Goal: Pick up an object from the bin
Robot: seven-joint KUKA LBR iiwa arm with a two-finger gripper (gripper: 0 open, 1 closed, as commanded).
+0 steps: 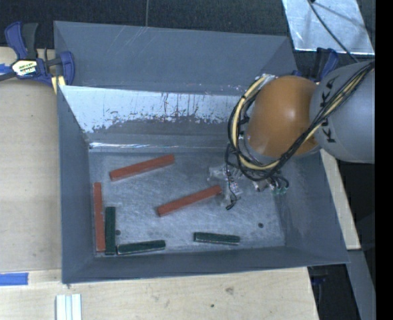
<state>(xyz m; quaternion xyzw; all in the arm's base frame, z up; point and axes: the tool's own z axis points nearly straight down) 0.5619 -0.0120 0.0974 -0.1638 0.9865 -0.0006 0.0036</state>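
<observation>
Contents: bin (183, 65) with 3 red bars and 3 dark green bars (216, 239).
Risk: a grip at the very tip of the centre red bar (188, 201) would likely let it pivot or slip out.
Location: the bar lies slanted mid-frame, its right end just beside the claw (231, 193).
Claw opening: cannot tell; no hold visible.

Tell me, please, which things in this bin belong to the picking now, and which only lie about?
Belong to the job: the hand, close by the right end of the slanted red stick in the middle.

Only lying about: upper red stick; left-wall red stick; upright green stick beside it; front-left green stick; front-middle green stick.
</observation>
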